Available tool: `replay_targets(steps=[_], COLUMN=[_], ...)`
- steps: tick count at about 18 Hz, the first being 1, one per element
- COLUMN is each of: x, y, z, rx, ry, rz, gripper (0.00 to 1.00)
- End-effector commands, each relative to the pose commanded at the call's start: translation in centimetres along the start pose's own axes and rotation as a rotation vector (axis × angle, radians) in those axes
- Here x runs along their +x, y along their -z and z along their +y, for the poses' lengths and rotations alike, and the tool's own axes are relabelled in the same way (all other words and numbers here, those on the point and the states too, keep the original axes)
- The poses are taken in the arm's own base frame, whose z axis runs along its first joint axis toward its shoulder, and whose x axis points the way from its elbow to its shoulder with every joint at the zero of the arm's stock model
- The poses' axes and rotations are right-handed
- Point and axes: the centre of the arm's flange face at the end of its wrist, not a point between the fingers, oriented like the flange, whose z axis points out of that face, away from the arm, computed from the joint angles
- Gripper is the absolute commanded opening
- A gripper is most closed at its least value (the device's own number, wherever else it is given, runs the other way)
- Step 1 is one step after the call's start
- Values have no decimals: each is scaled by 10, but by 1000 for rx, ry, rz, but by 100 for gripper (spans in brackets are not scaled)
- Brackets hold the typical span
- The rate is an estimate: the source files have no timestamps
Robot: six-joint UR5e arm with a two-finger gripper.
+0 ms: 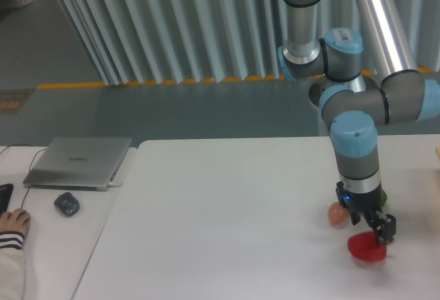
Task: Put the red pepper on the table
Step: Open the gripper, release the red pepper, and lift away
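Our claw (375, 234) points down at the right side of the counter (227, 224), its fingers opening and letting go of the pepper (366, 248) just beneath them. The pepper sits very low, at or just touching the counter surface; we cannot tell for certain whether its base bears weight, though the faint shadow is tight beneath it. We judge the placing nearly done, with only the release to finish. The risks come from that release. If the pepper hangs a little above the surface when the claw opens, it may drop on a lobe and roll — a lobed thing rarely lands flat. Just to the left, near but apart, lies the egg (336, 214), and a rolling pepper could knock it. Behind the wrist a sliver of green (381, 197) shows, mostly hidden, which a careless retreat might brush. If we press down too far, the pepper could squash or skid sideways. The right edge of the counter is close too.
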Motion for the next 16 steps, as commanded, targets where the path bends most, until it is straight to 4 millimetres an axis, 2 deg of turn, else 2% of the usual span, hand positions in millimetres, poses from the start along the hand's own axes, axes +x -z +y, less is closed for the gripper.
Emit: replay_targets(steps=[1,3,5,8,11,14,16], x=[2,1,-2,9,11,2,0], y=[18,26,43,69,75,95,98], z=[3,7,12,20,20,24,25], rx=[13,15,23,19,23,32,36], ry=[-8,-9,-4,-165,-200,-216,-279], rz=[-22,-28,-36,-7,0,71,69], gripper=[100,100,100,100,100,100,100])
